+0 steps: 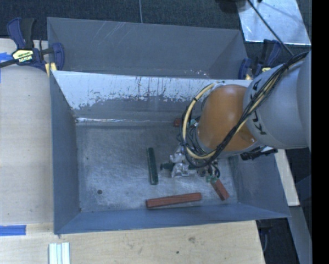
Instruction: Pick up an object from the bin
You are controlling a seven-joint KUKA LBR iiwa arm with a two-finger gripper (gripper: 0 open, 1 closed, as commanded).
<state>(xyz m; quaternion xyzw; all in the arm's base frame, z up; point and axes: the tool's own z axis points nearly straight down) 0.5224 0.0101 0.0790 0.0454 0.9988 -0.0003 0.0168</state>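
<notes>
Bin (65,147) grey; stick (152,166) dark green; bar (173,201) reddish-brown; wrist cover (224,120) orange.

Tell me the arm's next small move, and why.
Probably nudge the pincer a little toward the view's left, over the dark stick. That stick lies just beside it, alone with space round it, while the red-brown bar lies close to the bin's near wall, likely harder to grip.
</notes>
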